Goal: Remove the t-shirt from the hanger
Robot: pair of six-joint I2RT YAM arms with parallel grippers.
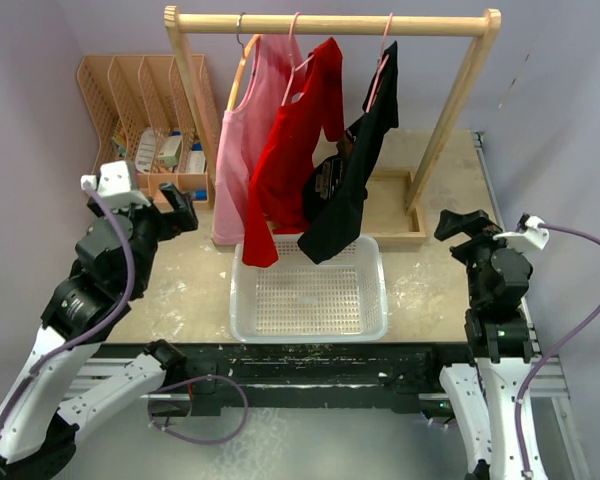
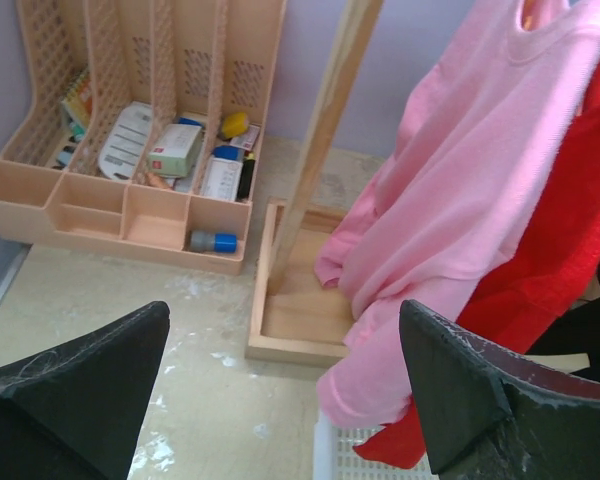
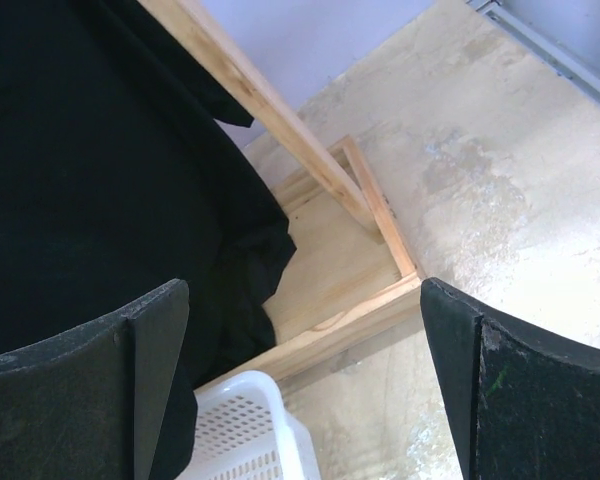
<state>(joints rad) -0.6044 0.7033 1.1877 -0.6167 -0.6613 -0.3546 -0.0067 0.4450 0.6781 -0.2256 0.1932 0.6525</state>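
Observation:
Three t-shirts hang on hangers from a wooden rail (image 1: pixel 330 22): a pink one (image 1: pixel 242 130) on the left, a red one (image 1: pixel 298 140) in the middle, a black one (image 1: pixel 355 170) on the right. My left gripper (image 1: pixel 180 208) is open and empty, left of the pink shirt (image 2: pixel 480 190). My right gripper (image 1: pixel 458 226) is open and empty, right of the rack's right post, with the black shirt (image 3: pixel 90 160) to its left. The hangers show only in the top view.
A white perforated basket (image 1: pixel 310 296) sits on the table below the shirts. The wooden rack base (image 1: pixel 400 235) and slanted posts stand behind it. A peach desk organiser (image 1: pixel 140 110) with small items fills the back left corner. Walls close in on both sides.

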